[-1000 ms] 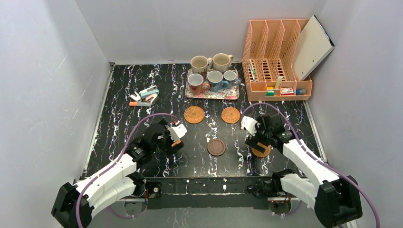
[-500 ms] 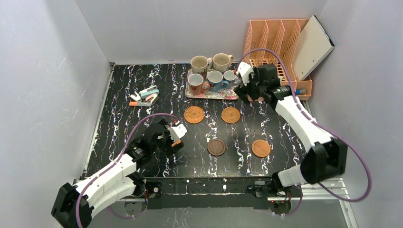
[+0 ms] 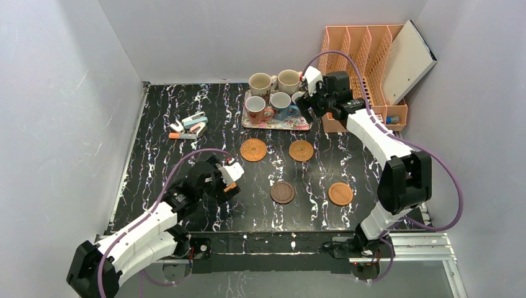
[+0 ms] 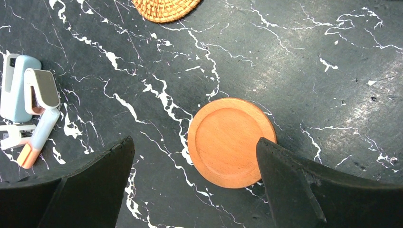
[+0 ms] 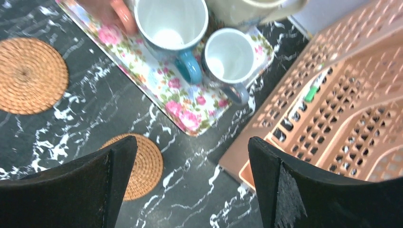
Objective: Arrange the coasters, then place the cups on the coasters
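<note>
Five cups stand on the floral tray [image 3: 291,124]: two cream ones [image 3: 260,83] [image 3: 289,81], a white one with a reddish handle [image 3: 256,109], a blue one [image 3: 281,104] [image 5: 171,23], and a small one with a blue handle [image 5: 230,57]. Two woven coasters [image 3: 253,149] [image 3: 301,150] lie in front of the tray. A dark brown coaster [image 3: 283,192] and a smooth orange one [image 3: 340,194] lie nearer. My right gripper [image 3: 308,102] [image 5: 190,145] hovers open and empty over the tray's right end. My left gripper [image 3: 226,180] [image 4: 194,147] is open above another smooth orange coaster [image 4: 231,141].
A peach desk organiser [image 3: 363,81] stands close to the right of the tray, beside my right gripper. Small staplers and stationery [image 3: 189,127] [image 4: 28,95] lie at the left of the black marbled table. Grey walls close in on three sides.
My right arm has left the smooth orange coaster at the front right and swung back to the tray's right end. The left arm has not moved.
</note>
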